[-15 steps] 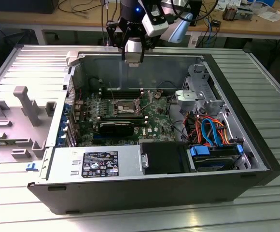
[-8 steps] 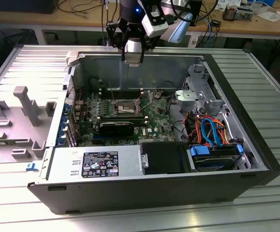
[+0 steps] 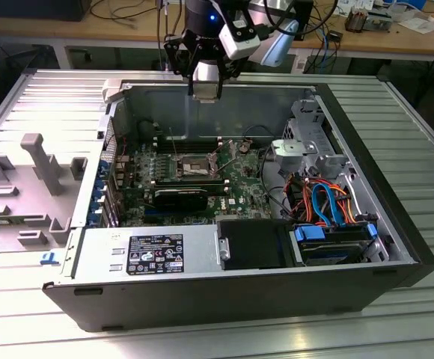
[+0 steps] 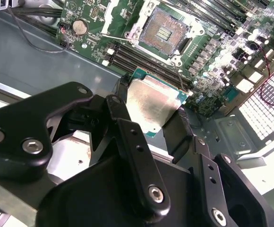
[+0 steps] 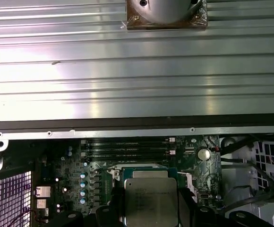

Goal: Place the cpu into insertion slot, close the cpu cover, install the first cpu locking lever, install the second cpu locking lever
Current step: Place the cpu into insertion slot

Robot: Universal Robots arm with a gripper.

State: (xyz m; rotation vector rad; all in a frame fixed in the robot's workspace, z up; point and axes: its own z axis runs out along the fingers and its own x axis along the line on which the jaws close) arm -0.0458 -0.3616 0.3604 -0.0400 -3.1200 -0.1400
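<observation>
A ribbed metal surface carries an open computer case, and the green circuit board lies flat inside it. On that board the insertion slot stands uncovered: in the second wrist view its dark centre and rows of contacts are bare, so nothing sits in it and the cpu cover is not down over it. How the 2 locking levers stand I cannot tell. The tool hangs above the case near its far wall in the exterior view. Its 2 black fingers are clamped on opposite edges of the cpu, whose silvery top faces the cameras in both wrist views. The chip is up in the air, well apart from the slot. By my judgement 0 of the 4 steps is finished; step 1 is under way and seating, cover and both levers remain. As for writing, a black-and-white label sits on the grey box by the case's near wall, and the chip's top bears faint marks, none of it legible.
</observation>
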